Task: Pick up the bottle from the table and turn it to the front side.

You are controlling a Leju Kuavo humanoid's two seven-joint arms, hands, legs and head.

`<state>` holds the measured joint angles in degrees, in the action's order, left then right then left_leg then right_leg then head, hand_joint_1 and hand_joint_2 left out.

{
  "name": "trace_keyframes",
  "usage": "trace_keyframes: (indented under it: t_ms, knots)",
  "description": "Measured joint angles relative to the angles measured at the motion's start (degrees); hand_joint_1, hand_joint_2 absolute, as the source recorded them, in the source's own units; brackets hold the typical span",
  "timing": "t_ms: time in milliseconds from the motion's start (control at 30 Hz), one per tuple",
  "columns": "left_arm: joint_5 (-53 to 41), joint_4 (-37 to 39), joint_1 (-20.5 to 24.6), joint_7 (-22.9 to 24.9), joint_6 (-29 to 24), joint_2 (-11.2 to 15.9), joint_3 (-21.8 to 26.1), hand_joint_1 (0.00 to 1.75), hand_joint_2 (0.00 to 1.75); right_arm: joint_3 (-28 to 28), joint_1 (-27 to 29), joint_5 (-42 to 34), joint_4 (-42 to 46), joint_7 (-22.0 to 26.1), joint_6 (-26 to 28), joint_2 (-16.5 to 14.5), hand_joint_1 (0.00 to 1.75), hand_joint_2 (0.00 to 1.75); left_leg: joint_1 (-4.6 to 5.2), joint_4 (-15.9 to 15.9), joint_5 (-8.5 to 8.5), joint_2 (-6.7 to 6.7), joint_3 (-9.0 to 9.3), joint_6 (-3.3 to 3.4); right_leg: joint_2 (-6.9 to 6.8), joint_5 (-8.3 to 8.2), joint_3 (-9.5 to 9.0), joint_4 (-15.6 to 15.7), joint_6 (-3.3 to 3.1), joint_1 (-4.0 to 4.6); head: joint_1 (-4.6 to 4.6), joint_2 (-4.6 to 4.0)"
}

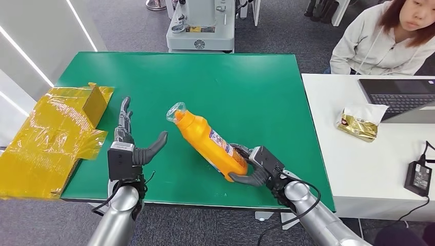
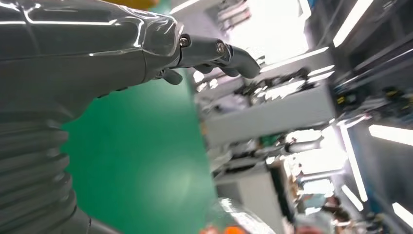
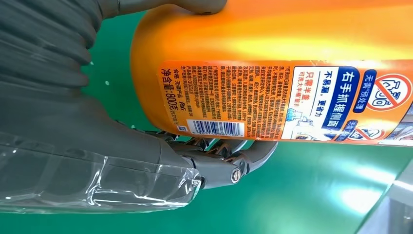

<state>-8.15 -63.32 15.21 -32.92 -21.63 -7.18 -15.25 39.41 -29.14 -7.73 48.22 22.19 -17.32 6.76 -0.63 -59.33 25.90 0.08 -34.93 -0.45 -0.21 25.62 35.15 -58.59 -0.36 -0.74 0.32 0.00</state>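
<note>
Right hand [image 1: 255,166] around orange bottle [image 1: 210,142]

An office-like robotics lab: green table [image 1: 246,77], laptop [image 1: 400,97] on white desk [image 1: 359,169], grey carpet.

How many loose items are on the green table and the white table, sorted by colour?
Orange: 1, the bottle, held at its base by the right hand
Yellow: 1, the plastic sheet at the green table's left edge
Gold: 1, the packet on the white table
Dark: 2, the laptop and the power adapter
Total: 5
</note>
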Motion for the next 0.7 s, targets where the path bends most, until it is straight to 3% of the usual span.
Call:
trace_keyframes:
  t_ms: [200,433,700]
  knots:
    - [9.7,8.6,2.3,4.9,18.1,0.0,1.7,0.00,1.75,0.5,-0.9,0.1,0.5,0.0,0.0,-1.1,1.75,1.75,0.00,0.0,-0.01,0.01,0.00,-0.01,0.01,-0.01,0.00,0.0,-0.01,0.00,-0.01,0.00]
    - [16.6,18.9,7.2,7.7,29.0,-0.1,2.7,0.00,1.75,0.7,-1.5,0.5,0.7,-0.2,0.5,-2.3,1.75,1.75,0.00,0.0,-0.01,-0.01,-0.01,-0.01,-0.01,-0.01,0.01,0.0,-0.01,0.00,0.00,0.00]
    - [25.5,23.1,9.5,10.7,39.9,0.1,3.3,0.00,1.75,0.7,-1.4,1.5,0.7,0.6,1.1,-2.5,1.75,1.75,0.00,0.0,-0.01,-0.01,-0.01,-0.01,0.00,-0.01,0.01,0.0,-0.01,0.00,0.00,0.00]
